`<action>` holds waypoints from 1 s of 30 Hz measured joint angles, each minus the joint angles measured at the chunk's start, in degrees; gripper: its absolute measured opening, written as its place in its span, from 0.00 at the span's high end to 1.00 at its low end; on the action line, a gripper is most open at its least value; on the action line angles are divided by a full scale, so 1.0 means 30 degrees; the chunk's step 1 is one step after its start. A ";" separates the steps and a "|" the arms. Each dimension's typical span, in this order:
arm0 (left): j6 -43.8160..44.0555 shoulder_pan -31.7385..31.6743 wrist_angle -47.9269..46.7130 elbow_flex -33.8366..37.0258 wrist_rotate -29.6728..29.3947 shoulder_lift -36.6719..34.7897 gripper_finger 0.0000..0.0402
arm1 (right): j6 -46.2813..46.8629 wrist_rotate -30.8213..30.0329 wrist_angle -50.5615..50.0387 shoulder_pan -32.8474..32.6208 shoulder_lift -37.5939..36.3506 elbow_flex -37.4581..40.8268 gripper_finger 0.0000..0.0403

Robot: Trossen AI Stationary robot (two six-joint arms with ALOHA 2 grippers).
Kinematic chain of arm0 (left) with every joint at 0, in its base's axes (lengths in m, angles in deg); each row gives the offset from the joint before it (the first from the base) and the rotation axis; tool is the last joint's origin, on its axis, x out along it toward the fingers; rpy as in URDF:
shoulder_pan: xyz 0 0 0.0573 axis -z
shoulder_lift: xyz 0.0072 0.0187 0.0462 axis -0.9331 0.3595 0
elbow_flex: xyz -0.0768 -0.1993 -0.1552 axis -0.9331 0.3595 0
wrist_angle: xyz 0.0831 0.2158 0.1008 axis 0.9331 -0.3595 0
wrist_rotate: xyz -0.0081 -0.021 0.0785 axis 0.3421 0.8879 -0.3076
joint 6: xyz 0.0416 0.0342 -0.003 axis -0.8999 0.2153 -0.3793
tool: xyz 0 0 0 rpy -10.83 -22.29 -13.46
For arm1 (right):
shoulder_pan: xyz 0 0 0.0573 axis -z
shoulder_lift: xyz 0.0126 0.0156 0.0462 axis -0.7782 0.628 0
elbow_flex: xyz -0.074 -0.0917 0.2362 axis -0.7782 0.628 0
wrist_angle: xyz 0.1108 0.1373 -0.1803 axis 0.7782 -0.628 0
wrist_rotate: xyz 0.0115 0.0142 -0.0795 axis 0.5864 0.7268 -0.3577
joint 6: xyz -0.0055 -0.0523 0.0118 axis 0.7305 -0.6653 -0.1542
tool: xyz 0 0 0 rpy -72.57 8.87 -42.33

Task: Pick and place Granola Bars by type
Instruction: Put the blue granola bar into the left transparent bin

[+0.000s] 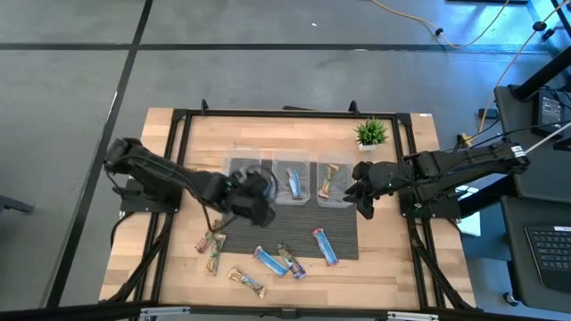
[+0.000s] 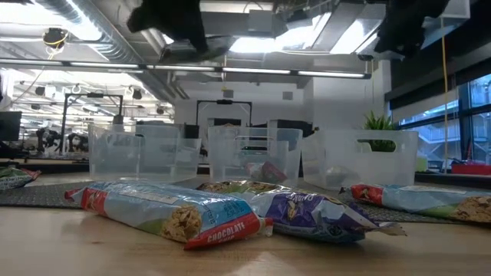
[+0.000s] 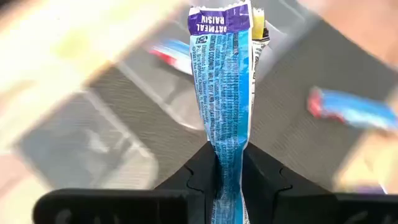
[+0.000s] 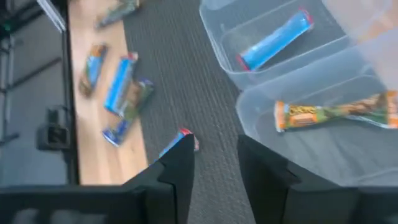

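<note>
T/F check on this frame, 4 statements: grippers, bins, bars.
1. The left gripper is shut on a bar. True.
2. The right gripper holds a bar. False: it is open and empty, beside the right bin.
3. The middle bin holds a blue bar. True.
4. All bars are already binned. False: several lie loose near the table's front edge, such as one blue bar on the mat.
</note>
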 joint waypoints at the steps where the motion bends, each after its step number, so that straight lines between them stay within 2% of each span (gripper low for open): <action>1: 0.0525 -0.0204 -0.0605 0.0000 -0.0334 -0.0227 0.87 | 0.0244 0.0195 0.0175 -0.0081 0.0049 0.0000 0.69; 8: 0.2487 -0.2208 -0.4178 0.1100 -0.0519 -0.0625 0.87 | 0.1306 0.0288 0.2034 -0.1428 0.0769 0.0000 0.69; 14: 0.2471 -0.4489 -0.3241 0.3650 0.1555 -0.0617 0.87 | 0.1959 0.0289 0.3661 -0.2713 0.1964 0.0000 0.69; 18: 0.1306 -0.5863 -0.2002 0.5231 0.2735 -0.0610 0.87 | 0.3068 0.0275 0.4767 -0.2962 0.2956 0.0000 0.69; 23: 0.0514 -0.7136 -0.0933 0.6266 0.3294 -0.0617 0.87 | 0.4652 0.0284 0.5674 -0.3257 0.4316 0.0000 0.69; 30: -0.0467 -0.8078 -0.0917 0.6346 0.3287 -0.0617 0.87 | 0.6642 0.0772 0.5653 -0.4230 0.6403 -0.0007 0.69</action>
